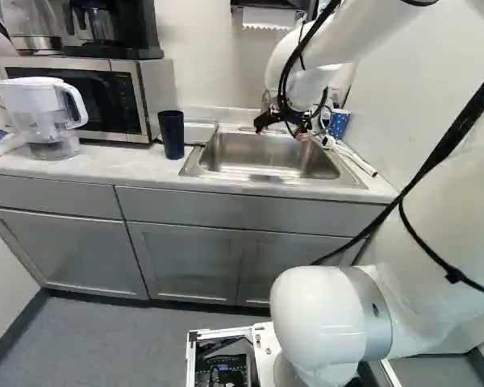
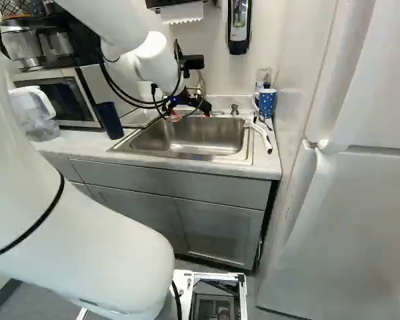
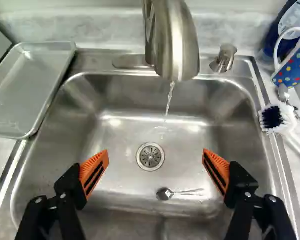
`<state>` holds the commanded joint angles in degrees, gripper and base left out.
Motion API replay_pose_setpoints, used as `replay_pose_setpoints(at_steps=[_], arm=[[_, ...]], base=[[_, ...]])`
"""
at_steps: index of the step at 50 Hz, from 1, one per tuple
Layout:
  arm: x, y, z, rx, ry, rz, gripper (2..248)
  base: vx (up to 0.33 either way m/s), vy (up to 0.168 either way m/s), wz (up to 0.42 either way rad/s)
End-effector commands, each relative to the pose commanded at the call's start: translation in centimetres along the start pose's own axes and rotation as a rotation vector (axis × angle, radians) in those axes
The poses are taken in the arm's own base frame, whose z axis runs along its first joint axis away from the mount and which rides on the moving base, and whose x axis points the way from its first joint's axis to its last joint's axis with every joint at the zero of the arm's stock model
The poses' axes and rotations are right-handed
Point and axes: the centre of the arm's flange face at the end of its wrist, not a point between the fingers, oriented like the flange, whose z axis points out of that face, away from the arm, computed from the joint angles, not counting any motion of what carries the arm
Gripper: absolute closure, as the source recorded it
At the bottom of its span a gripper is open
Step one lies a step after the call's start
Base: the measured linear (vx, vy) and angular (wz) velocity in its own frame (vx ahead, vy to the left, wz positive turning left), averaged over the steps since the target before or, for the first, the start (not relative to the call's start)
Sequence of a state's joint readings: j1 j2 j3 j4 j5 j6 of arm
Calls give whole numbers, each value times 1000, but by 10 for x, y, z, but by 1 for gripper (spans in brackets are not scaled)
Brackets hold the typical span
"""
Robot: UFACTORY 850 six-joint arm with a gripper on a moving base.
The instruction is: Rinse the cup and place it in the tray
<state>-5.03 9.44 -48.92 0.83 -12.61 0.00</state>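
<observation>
And the gripper (image 1: 290, 132) is spread wide over the sink (image 3: 115, 142), its two fingers well apart, orange pads (image 3: 95, 171) facing each other, nothing held, nothing touched! The arm (image 2: 117, 23) reaches out over the counter (image 1: 133, 165) and bends down at the wrist, fingers angled down into the basin. Ahead of them, water (image 3: 170, 99) streams from the faucet (image 3: 177, 45); below lies a spoon (image 3: 165, 194), near the drain (image 3: 150, 156). Over on the left, the dark cup (image 1: 173, 135) stands upright on the counter, with the tray (image 3: 27, 90) just beside the sink. A dotted mug (image 2: 267, 102) sits far right.
</observation>
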Motion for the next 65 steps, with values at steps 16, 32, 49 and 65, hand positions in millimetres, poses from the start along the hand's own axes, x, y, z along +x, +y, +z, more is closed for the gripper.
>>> replay_pose_setpoints(at_steps=[16, 32, 49, 65], arm=[[36, 8, 19, -7, 159, 51, 3], [73, 12, 38, -16, 325, 62, 3], [104, 2, 59, -2, 422, 46, 3], [126, -17, 77, 24, 472, 7, 3]], base=[[0, 0, 0], [0, 0, 0], [0, 0, 0], [0, 0, 0]])
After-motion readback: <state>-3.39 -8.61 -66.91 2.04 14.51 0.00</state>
